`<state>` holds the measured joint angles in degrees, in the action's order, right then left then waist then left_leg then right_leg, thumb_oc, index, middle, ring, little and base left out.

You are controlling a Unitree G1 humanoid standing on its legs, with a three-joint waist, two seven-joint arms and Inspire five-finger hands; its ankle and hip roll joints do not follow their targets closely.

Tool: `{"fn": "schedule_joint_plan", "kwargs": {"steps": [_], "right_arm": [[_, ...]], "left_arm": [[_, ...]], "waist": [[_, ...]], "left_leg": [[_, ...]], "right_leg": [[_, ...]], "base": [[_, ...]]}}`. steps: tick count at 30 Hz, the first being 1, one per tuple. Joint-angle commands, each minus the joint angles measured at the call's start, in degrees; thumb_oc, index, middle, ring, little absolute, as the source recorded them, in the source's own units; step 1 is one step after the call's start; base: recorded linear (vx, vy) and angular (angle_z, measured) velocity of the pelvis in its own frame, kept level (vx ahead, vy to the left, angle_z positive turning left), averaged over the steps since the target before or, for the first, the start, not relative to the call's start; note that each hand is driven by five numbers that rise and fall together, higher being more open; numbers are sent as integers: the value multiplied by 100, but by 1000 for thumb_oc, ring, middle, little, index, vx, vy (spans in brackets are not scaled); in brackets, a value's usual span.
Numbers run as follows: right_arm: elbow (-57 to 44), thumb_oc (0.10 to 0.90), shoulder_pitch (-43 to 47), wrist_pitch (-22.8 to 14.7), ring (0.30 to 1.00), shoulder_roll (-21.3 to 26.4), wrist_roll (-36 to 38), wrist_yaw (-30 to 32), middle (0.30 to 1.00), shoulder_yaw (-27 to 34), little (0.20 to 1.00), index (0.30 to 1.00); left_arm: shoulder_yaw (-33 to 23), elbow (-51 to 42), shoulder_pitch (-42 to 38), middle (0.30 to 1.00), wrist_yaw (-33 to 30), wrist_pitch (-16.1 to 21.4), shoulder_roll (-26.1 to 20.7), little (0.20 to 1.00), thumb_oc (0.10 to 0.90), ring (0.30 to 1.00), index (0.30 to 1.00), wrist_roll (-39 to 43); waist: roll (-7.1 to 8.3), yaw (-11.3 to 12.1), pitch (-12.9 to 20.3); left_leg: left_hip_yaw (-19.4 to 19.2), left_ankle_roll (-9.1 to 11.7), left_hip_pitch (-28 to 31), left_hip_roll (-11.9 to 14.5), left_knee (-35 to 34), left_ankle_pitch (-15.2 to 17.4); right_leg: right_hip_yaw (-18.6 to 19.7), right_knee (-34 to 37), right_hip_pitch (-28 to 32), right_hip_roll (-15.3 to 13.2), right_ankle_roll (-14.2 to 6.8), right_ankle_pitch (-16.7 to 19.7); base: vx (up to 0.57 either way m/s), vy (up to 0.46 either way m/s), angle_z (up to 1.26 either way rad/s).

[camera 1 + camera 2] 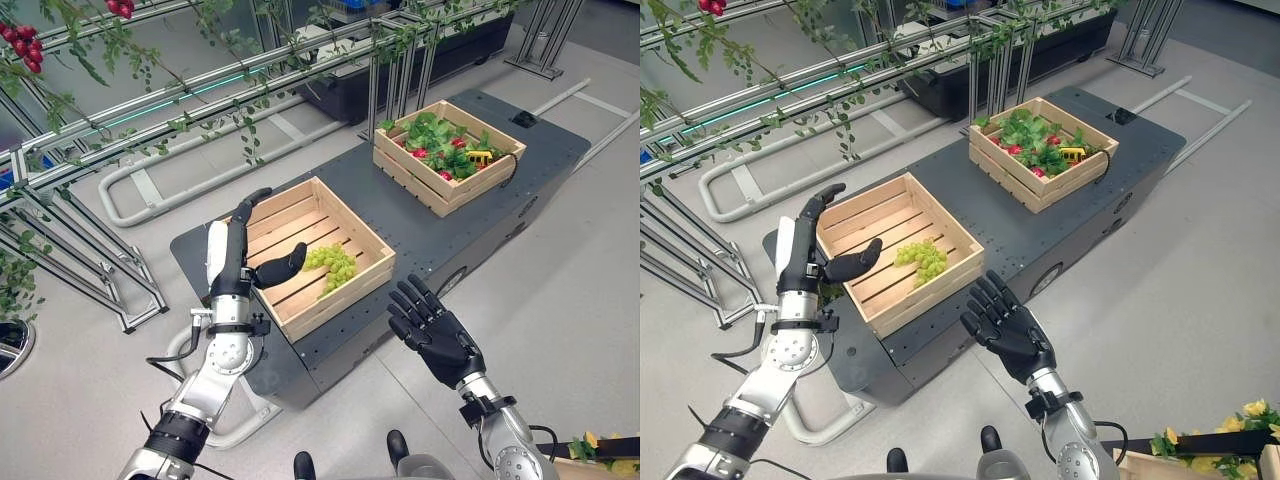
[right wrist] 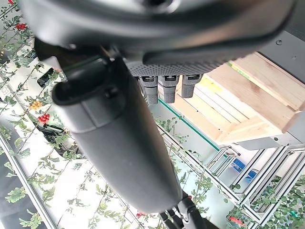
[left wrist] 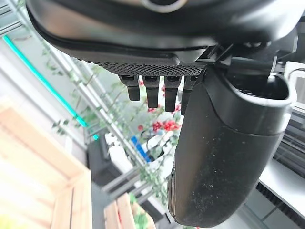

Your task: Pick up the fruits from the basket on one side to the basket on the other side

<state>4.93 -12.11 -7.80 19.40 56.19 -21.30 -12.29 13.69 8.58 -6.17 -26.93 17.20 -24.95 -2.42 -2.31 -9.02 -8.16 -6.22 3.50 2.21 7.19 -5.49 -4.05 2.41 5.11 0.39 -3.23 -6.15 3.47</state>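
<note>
Left eye view, fruit: a bunch of green grapes [image 1: 333, 264] lies inside the near crate [image 1: 352, 283], toward its right half, on the slats.
Far crate: the second crate [image 1: 432, 190] stands well apart on the same dark worktop [image 1: 430, 240], holding green leaves with red fruit and one small yellow thing too small to tell.
Left hand: the left hand [image 1: 233, 250] is upright over the near crate's left rim, fingers straight, thumb reaching in toward the grapes without touching them; it holds nothing.
Right hand: the right hand [image 1: 432, 325] hovers off the worktop's front edge, fingers spread and empty.
Left wrist view: adds a red berry cluster [image 3: 163, 126] among vines past the fingertips (the crate wood beside it is blurred).
Right wrist view: shows a crate corner [image 2: 257, 105] past the straight fingers.
Right eye view, cut off: yellow flowers [image 1: 1246, 412] at the lower right corner.
Writing: none can be read.
</note>
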Motion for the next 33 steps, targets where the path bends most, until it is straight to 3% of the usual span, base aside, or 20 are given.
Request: {"fn": "schedule_joint_plan", "kwargs": {"steps": [1, 5, 8, 9, 11, 13, 16, 18, 22, 24, 26, 31, 33], "right_arm": [[-482, 800, 170, -461, 900, -244, -62, -205, 900, -87, 900, 900], [-479, 800, 272, -509, 900, -223, -152, -54, 900, -1, 900, 900], [-536, 800, 285, -592, 900, -171, -375, 31, 900, 21, 900, 900], [-520, 800, 262, -641, 900, -168, -327, -21, 900, 32, 900, 900], [-499, 800, 250, -724, 900, -164, -351, -57, 900, 21, 900, 900], [-506, 800, 292, -777, 900, -133, -249, -54, 900, 21, 900, 900], [-531, 800, 371, -792, 900, -85, -14, -32, 900, 3, 900, 900], [-520, 800, 373, -801, 900, -78, 113, -115, 900, 3, 900, 900], [-520, 800, 246, -869, 900, -74, 266, -314, 900, -43, 900, 900], [-575, 800, 133, -901, 900, -133, 270, -380, 900, -86, 900, 900], [-603, 800, 138, -945, 900, -173, 320, -335, 900, -141, 900, 900], [-572, 800, 258, -927, 900, -310, 325, -270, 900, -171, 900, 900], [-570, 800, 335, -847, 900, -335, 311, -244, 900, -202, 900, 900]], "left_arm": [[-236, -395, -122, 900, 968, 617, -98, 900, 800, 900, 900, 1433], [-220, -632, 297, 900, 1412, 558, 93, 900, 800, 900, 900, 2227], [-277, -644, 543, 900, 1556, 579, 272, 900, 800, 900, 900, 2721], [-363, -618, 671, 900, 1679, 570, 373, 900, 800, 900, 900, 2933], [-377, -601, 746, 900, 1793, 627, 417, 900, 800, 900, 900, 2949], [-355, -729, 846, 900, 1901, 715, 414, 900, 800, 900, 900, 2880], [-302, -870, 831, 900, 1983, 767, 396, 900, 800, 900, 900, 2892], [-296, -878, 806, 900, 2048, 775, 399, 900, 800, 900, 900, 2936], [-273, -894, 771, 900, 2102, 788, 323, 900, 800, 900, 900, 2962], [-251, -1004, 760, 900, 2174, 798, 185, 900, 800, 900, 900, 2847], [-206, -1110, 743, 900, 2170, 758, 129, 900, 800, 900, 900, 2827], [-129, -1091, 565, 900, 2004, 662, -18, 900, 800, 900, 900, 2433], [-119, -1029, 436, 900, 1996, 645, -60, 900, 800, 900, 900, 2372]], "waist": [[275, 159, 364], [366, 299, 260], [462, 408, 122], [525, 480, 28], [524, 528, -17], [458, 607, -49], [377, 668, -89], [368, 649, -70], [355, 694, 44], [346, 717, 144], [332, 711, 139], [321, 759, 111], [331, 754, 111]], "left_leg": [[145, -94, 120, 106, 49, -1], [223, -44, 1, 243, 496, -21], [349, -37, -418, 270, 1440, -200], [410, -101, -728, 130, 1992, -236], [436, -136, -876, 9, 1919, -275], [460, -108, -889, -76, 1192, -492], [460, 42, -1038, 40, 91, -949], [433, 83, -1211, 93, 49, -878], [539, 24, -935, -40, 49, -759], [528, -115, -675, -238, 49, -562], [535, -216, -535, -332, 49, -475], [430, -481, -375, -530, 49, -287], [396, -500, -305, -574, 49, -250]], "right_leg": [[-132, -145, -162, -107, 151, 195], [-192, -332, -122, 28, 337, 107], [-244, -444, -63, 99, 482, 91], [-248, -516, 10, 134, 546, 70], [-237, -543, 66, 181, 558, 38], [-208, -541, 157, 266, 536, -33], [-245, -471, 295, 317, 500, -93], [-303, -430, 333, 277, 472, -106], [-443, -393, 415, -9, 273, -105], [-545, -677, 287, -277, 50, -164], [-562, -1028, 73, -390, -43, -147], [-667, -2089, -306, -533, -146, -36], [-641, -2004, -411, -518, -155, 121]], "base": [[-7, -217, 2], [0, -262, 15], [25, -189, 11], [76, -134, 16], [100, -34, 20], [150, 108, 23], [175, 183, 13], [183, 256, 17], [225, 339, -9], [262, 479, -23], [136, 316, -13], [116, 237, -10], [104, 96, -31]]}}
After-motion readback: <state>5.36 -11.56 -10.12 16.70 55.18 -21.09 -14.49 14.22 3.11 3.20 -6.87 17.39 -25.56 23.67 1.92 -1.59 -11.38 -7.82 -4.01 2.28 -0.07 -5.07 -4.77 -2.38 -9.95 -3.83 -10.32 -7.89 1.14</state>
